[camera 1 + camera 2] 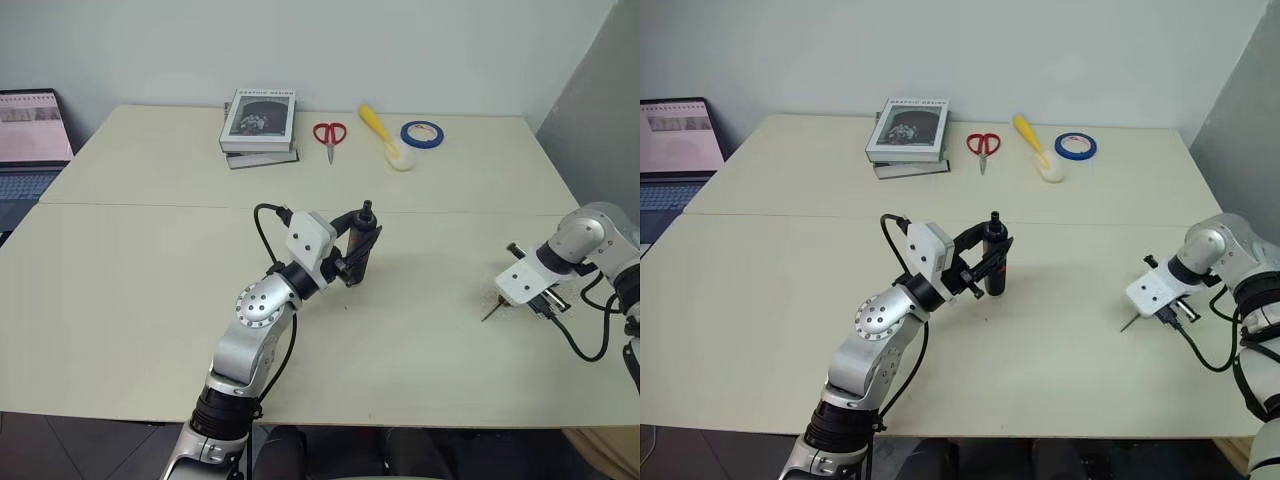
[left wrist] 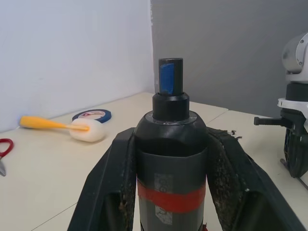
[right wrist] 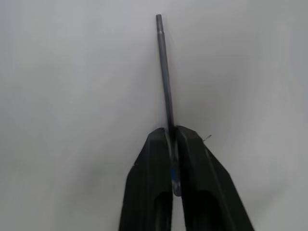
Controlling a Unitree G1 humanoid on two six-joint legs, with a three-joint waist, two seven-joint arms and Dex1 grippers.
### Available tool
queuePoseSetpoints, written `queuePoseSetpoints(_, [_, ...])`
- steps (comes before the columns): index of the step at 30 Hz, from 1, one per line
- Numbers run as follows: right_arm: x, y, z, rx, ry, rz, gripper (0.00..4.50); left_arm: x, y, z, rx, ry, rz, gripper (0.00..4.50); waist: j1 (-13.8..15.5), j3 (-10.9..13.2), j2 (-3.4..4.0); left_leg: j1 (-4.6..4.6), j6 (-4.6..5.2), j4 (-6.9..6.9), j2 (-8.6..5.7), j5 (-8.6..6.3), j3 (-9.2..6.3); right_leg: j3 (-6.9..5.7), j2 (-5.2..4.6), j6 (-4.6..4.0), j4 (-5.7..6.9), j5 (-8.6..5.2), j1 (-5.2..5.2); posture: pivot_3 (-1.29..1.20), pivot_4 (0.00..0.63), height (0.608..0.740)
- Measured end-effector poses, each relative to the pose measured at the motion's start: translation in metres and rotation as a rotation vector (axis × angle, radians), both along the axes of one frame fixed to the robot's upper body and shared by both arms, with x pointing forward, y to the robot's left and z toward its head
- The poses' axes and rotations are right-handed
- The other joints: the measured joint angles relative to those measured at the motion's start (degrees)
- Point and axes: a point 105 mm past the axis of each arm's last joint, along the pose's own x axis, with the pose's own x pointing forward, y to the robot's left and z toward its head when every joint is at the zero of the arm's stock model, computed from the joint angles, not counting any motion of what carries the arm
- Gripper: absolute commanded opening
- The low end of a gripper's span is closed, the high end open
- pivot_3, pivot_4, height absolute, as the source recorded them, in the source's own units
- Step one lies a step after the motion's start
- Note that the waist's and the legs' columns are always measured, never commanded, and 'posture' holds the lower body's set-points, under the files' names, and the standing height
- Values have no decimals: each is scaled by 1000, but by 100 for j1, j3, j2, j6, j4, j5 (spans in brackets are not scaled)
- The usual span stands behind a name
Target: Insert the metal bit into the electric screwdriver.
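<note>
left gripper clamps electric screwdriver upright, socket ready; right gripper jaws pinch metal bit off counter.

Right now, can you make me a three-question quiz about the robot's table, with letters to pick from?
1. Where are the red scissors?
A. at the far edge, between the books and the yellow-handled brush
B. under the laptop
C. in the left gripper

2. What colour is the band around the electric screwdriver?
A. green
B. red
C. white

3. What is the right gripper doing?
A. its jaws are wide open
B. holding the tape roll
C. its jaws are shut on the metal bit

Answers: 1 A, they lie beside the books; 2 B, the left wrist view shows red; 3 C, the bit sticks out from the closed jaws.
</note>
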Motion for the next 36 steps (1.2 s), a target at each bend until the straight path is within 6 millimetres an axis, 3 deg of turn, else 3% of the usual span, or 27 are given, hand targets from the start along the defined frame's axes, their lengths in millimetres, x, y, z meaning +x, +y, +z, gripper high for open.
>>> queuePoseSetpoints(9, [0, -4, 3, -33, -12, -4, 0, 0, 0, 0, 7, -10, 3, 1659, -10, 0, 1, -1, 0, 0, -1, 0, 0, 0, 0, 2, 0, 1, 0, 0, 150, 740])
queuePoseSetpoints(13, [5, 8, 21, 79, -77, -32, 0, 1, 1, 2, 4, -21, 7, 1659, -11, 5, 9, -6, 0, -4, -1, 0, -1, 1, -1, 0, 1, 0, -9, 0, 150, 740])
queuePoseSetpoints(17, [0, 18, 40, 308, -124, -159, 0, 5, 3, 6, -2, -34, 25, 1659, 18, 6, 12, -13, 0, -8, -1, 0, -13, -6, 0, -3, 2, -2, -10, 0, 150, 740])
queuePoseSetpoints(22, [-20, 25, 56, 561, -81, -338, 0, 16, 12, 12, -25, -47, 93, 1659, 95, 6, 13, -18, 1, -5, -2, -1, -11, -5, -1, -2, -1, -3, -11, 0, 150, 740])
queuePoseSetpoints(28, [-34, 58, 106, 1161, -13, -625, 0, 20, 13, 12, -37, -38, 111, 1659, 100, 6, 11, -21, 1, 1, -1, -1, -19, -7, 7, -1, 3, -3, -10, 0, 150, 740])
queuePoseSetpoints(32, [-40, 85, 127, 1474, 67, -733, 0, 19, 13, 9, -34, -31, 107, 1659, 94, 5, 10, -21, 1, 3, 1, 0, -22, -6, 14, 17, 4, -9, -10, 0, 150, 740])
queuePoseSetpoints(36, [-43, 105, 132, 1594, 119, -788, 0, 18, 10, 8, -34, -33, 98, 1659, 103, 5, 11, -23, 1, 4, 1, 0, -20, -5, 14, 33, 2, -16, -10, 0, 150, 740])
